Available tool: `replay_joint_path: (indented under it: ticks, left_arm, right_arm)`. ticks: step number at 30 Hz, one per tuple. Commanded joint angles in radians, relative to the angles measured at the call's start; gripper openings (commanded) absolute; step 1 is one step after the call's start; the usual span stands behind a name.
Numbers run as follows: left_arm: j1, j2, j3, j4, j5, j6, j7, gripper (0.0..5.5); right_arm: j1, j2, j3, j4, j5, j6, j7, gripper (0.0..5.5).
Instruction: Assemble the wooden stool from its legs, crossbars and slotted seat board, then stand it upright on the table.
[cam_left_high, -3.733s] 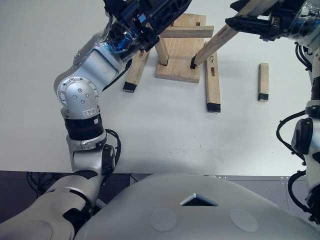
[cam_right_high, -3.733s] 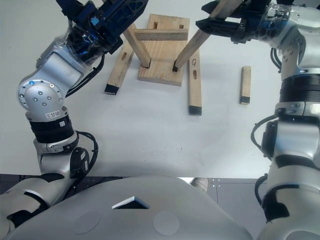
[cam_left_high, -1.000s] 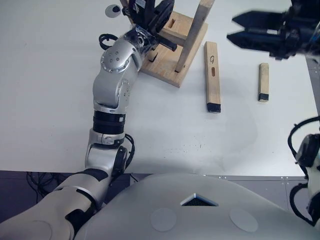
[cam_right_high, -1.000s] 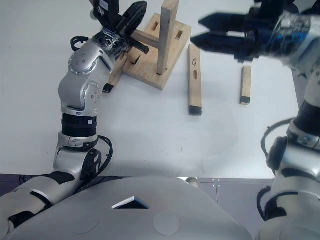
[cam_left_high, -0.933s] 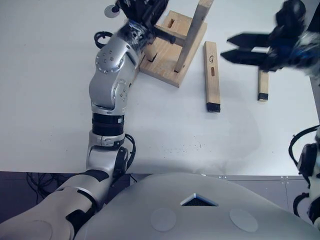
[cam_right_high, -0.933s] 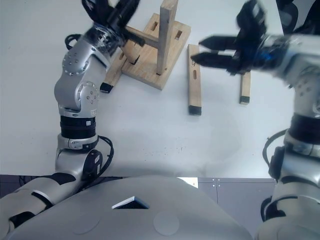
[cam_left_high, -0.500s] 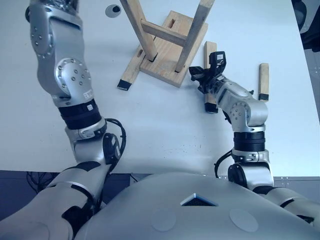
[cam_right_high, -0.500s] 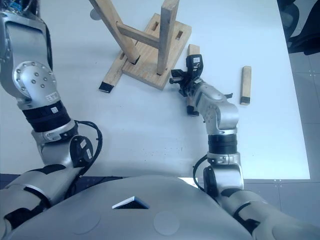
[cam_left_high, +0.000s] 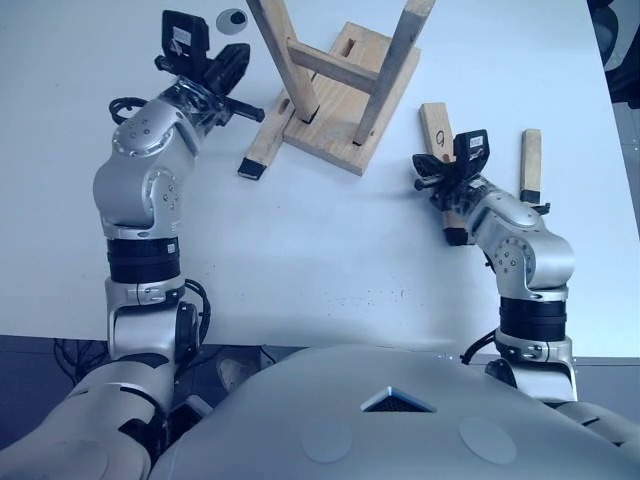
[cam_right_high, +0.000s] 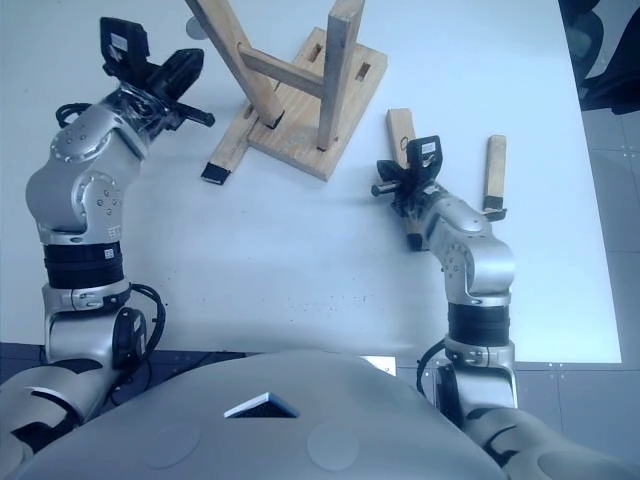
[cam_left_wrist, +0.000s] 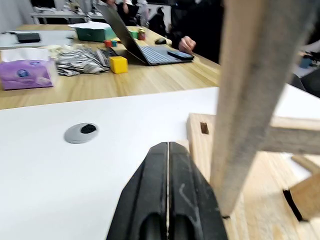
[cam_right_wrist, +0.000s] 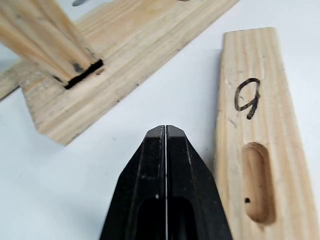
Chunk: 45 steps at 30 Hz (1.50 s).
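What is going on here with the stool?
The stool is half built. The seat board lies on the table with two legs standing in it, joined by a crossbar. Neither gripper holds anything: the left gripper is shut near the standing legs, and the right gripper is shut beside a loose leg. Another loose leg and a short bar lie on the table.

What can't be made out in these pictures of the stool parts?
Tops of the two standing legs: cut off by the top edge, eye views.
Middle of the numbered leg: covered by the right hand, eye views.
Far end of the loose leg: behind a standing leg and the seat board, eye views.
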Motion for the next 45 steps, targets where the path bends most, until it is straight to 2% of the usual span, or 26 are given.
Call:
replay_joint_path:
  ticks: [1, 9, 16, 24, 27, 32, 39, 43, 45]
  left_arm:
    - [0.075, -0.005, -0.045, -0.023, 0.043, 0.03, 0.012, 0.0]
    - [0.115, -0.06, -0.046, -0.026, 0.062, 0.013, 0.035, 0.0]
    - [0.059, -0.051, -0.032, -0.015, 0.053, 0.029, -0.006, 0.0]
    - [0.069, 0.102, -0.162, -0.137, 0.017, 0.308, -0.165, 0.0]
    - [0.079, 0.067, -0.192, -0.097, 0.03, 0.334, -0.142, 0.0]
    - [-0.032, -0.069, -0.195, 0.097, 0.097, 0.218, -0.042, 0.0]
    - [-0.103, -0.074, -0.123, 0.197, 0.143, 0.104, 0.003, 0.0]
    - [-0.169, -0.065, -0.027, 0.297, 0.151, -0.063, 0.031, 0.0]
    - [-0.218, -0.042, -0.031, 0.449, 0.202, -0.191, 0.039, 0.0]
  right_arm:
    - [-0.084, -0.101, 0.015, 0.069, -0.042, -0.005, 0.055, 0.01]
    - [-0.15, 0.002, -0.017, 0.122, -0.058, -0.046, -0.047, 0.01]
    - [-0.175, 0.008, 0.011, 0.297, -0.157, -0.157, -0.106, 0.01]
    - [-0.323, 0.087, 0.112, 0.231, -0.096, -0.428, 0.118, 0.01]
    - [-0.34, 0.074, 0.168, 0.229, -0.109, -0.443, 0.204, 0.01]
    - [-0.357, 0.044, 0.3, 0.194, -0.154, -0.361, 0.306, 0.01]
    - [-0.492, 0.163, 0.402, 0.397, -0.289, -0.357, 0.207, 0.01]
    - [-0.518, 0.149, 0.329, 0.386, -0.303, -0.397, 0.151, 0.01]
    - [-0.527, 0.089, 0.275, 0.384, -0.31, -0.415, 0.15, 0.01]
